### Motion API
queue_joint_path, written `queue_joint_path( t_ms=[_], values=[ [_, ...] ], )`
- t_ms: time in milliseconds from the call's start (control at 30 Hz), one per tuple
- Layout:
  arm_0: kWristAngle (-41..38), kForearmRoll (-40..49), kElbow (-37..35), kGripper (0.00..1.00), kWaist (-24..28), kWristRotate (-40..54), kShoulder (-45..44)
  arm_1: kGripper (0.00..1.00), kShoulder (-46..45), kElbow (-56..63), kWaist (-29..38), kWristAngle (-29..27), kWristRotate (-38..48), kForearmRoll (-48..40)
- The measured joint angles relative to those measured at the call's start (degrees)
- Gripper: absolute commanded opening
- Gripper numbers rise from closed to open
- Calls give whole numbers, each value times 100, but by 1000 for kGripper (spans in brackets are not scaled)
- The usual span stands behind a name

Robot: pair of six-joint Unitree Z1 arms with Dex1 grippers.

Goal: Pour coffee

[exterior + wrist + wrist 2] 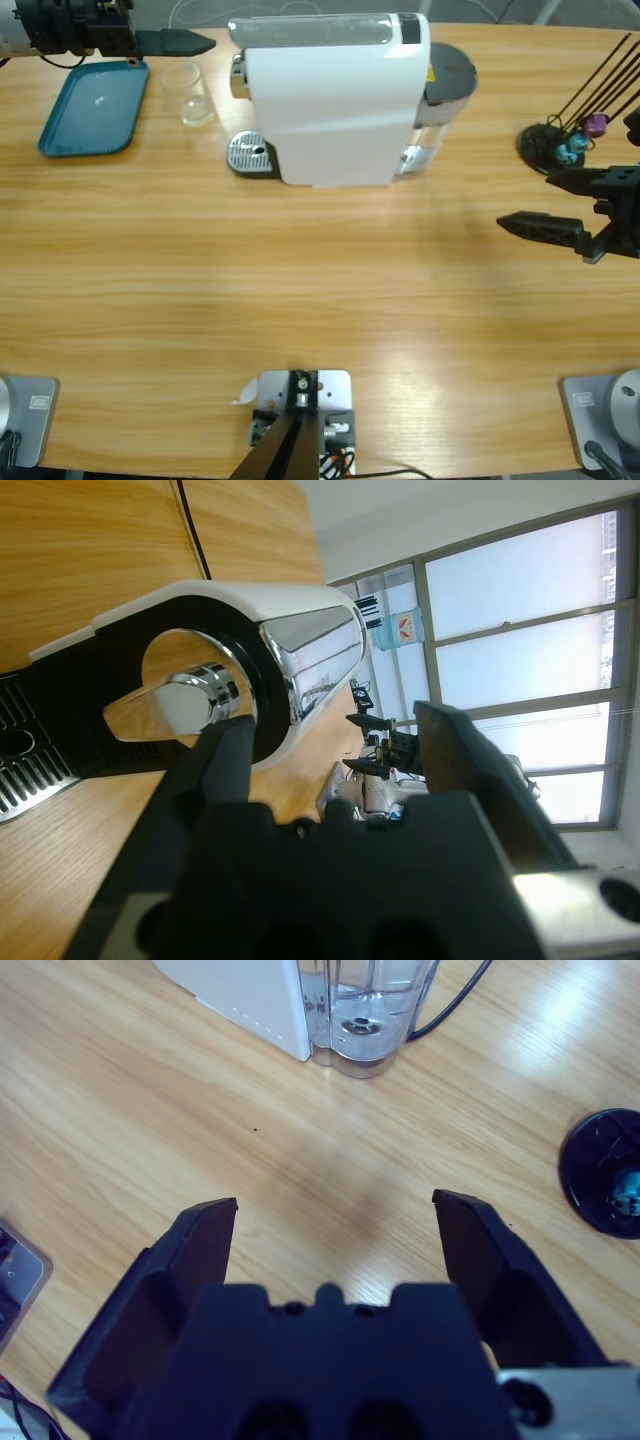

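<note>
— Coffee: where? None visible; the clear round glass (193,93) beside the teal tray (93,107) looks empty.
— Grippers?
— Right gripper (335,1222) gapes wide, empty, over grained wooden tabletop (320,290); left gripper (335,742) open, empty, facing the glossy white machine (335,95).

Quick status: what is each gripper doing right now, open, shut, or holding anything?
Left gripper: jaws open, holding nothing, facing the white coffee machine.
Right gripper: jaws open, holding nothing, over the bare wooden table.
</note>
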Motion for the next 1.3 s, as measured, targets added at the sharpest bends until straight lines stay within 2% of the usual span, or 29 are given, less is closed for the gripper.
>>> queue_joint_path(
  t_ms=[300,400,467,500,533,600,633,667,1300],
  values=[
    [0,-189,-78,677,-69,-124,190,853,0,0,0,-1,0,0],
    [-1,-197,-174,634,-121,-169,251,853,0,0,0,-1,0,0],
    [-1,-201,-212,484,-154,-197,296,853,0,0,0,-11,0,0],
    [-1,-202,-233,444,-168,-203,319,853,0,0,0,-15,0,0],
    [-1,-202,-254,293,-181,-203,338,853,0,0,0,-19,0,0],
    [-3,-215,-272,152,-198,-203,357,853,0,0,0,-30,0,0],
    [-14,-237,-273,20,-204,-203,365,853,0,0,0,-30,0,0],
    [-28,-270,-273,0,-210,-203,374,853,0,0,0,-30,0,0],
    [-105,-341,-271,0,-186,-224,497,853,0,0,0,-30,2,0]
  ],
)
